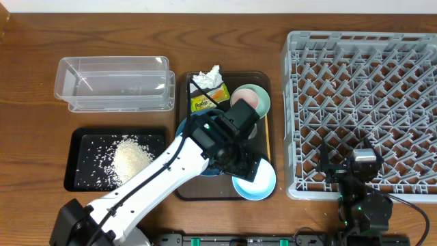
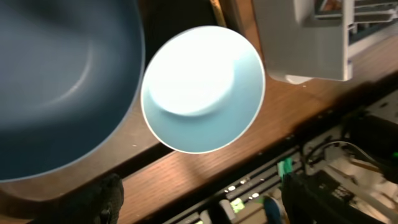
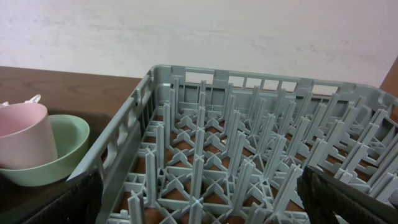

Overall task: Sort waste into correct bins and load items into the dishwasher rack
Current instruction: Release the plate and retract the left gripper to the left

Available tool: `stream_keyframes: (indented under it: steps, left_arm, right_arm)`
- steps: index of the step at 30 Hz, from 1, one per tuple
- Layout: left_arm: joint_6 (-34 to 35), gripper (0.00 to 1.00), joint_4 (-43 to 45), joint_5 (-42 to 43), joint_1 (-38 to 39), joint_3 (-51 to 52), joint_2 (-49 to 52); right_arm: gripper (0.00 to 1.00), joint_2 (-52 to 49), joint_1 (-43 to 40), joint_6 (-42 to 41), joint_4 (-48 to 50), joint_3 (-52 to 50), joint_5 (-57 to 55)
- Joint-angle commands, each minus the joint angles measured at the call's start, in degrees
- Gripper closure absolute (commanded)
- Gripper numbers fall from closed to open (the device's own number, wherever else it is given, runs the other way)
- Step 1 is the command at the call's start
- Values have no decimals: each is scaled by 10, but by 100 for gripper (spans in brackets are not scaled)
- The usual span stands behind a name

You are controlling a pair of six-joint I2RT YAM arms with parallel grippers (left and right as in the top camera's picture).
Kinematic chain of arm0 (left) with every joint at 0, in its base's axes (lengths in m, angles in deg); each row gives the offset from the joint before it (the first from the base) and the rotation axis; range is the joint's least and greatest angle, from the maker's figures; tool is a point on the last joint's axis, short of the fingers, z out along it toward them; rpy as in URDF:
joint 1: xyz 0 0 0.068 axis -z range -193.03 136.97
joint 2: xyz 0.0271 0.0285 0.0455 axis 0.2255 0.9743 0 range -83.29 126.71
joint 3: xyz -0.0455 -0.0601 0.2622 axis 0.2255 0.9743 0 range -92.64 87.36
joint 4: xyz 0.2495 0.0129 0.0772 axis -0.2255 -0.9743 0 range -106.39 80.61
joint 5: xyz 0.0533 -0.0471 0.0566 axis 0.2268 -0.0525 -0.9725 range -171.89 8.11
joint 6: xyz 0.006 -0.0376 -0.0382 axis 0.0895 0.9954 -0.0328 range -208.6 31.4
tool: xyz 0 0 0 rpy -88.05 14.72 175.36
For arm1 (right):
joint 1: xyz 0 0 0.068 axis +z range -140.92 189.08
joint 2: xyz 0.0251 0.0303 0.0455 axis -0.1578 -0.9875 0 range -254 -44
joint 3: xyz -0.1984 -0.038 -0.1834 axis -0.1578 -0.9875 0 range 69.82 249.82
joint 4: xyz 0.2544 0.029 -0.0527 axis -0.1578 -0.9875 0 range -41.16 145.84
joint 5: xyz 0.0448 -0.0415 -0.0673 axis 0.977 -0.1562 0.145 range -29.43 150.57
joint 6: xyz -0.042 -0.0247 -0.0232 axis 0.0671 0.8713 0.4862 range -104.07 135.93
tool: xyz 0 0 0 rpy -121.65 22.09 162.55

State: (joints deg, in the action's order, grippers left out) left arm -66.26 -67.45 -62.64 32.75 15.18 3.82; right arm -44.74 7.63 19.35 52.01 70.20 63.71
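Observation:
My left gripper [image 1: 244, 166] [image 2: 199, 205] is open and empty, hovering above the small light-blue bowl [image 1: 258, 183] [image 2: 202, 87]. The bowl sits at the front right corner of the brown serving tray [image 1: 266, 123]. The large dark-blue dish [image 1: 186, 130] [image 2: 56, 81] lies beside it, mostly under my arm. The pink cup [image 1: 244, 100] [image 3: 22, 134] stands in the pale-green bowl [image 1: 261, 94] [image 3: 65, 146]. The white tissue [image 1: 207, 76] and snack wrapper [image 1: 208, 100] lie at the tray's back. Rice [image 1: 130, 158] lies in the black tray [image 1: 85, 179]. My right gripper [image 1: 362, 162] [image 3: 199, 205] is open over the rack's [image 1: 362, 102] [image 3: 249, 143] front edge. The wooden stick lies along the tray's right edge.
The clear tub [image 1: 113, 82] stands at the back left, with nothing in it. The grey rack's near corner shows in the left wrist view [image 2: 305, 37], close to the light-blue bowl. The table's front edge runs just in front of the bowl.

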Motion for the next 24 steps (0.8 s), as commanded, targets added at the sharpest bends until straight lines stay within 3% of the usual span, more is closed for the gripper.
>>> stream_keyframes:
  steps: [1,7,18,20,24]
  left_arm:
    - [-7,16,-2,-47,-5,-2,-4]
    - [50,16,-39,-154,-86,-17,-37]
    - [32,15,-72,-206,-448,-31,-219]
    - [32,9,-85,-206,-519,-31,-238]
    - [32,8,-106,-201,-616,-31,-258]
  right_arm:
    - [1,1,6,5,-2,-1,-1]
    - [1,1,6,5,-2,-1,-1]
    - [1,1,6,5,-2,-1,-1]
    - [1,1,6,5,-2,-1,-1]
    - [1,1,6,5,-2,-1,-1]
